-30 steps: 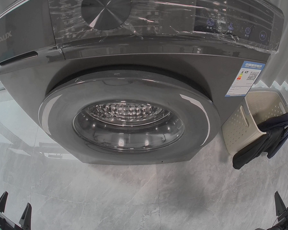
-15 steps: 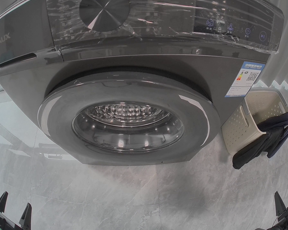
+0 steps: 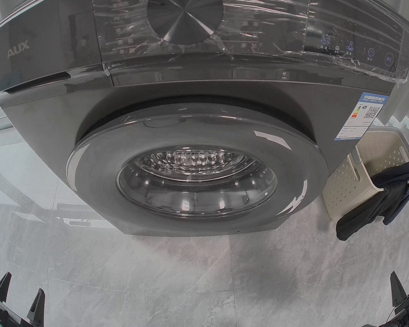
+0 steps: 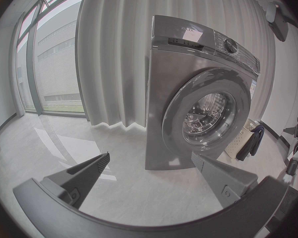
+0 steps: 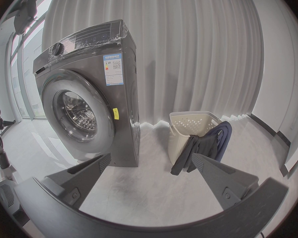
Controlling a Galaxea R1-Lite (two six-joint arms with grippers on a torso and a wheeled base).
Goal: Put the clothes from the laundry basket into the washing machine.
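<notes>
**Door shut, clothes not yet taken.**

The dark clothes (image 5: 202,149) hang over the rim of the laundry basket (image 5: 188,126), which stands on the floor (image 3: 168,269) just beside the washing machine (image 5: 125,109); whether more lie inside, I cannot tell. The left gripper (image 4: 149,156) and right gripper (image 5: 149,157) have fingers spread wide, holding nothing. The round door (image 3: 200,123) looks shut, so a garment brought now would be blocked, and pulling the hanging cloth may tip the basket.
</notes>
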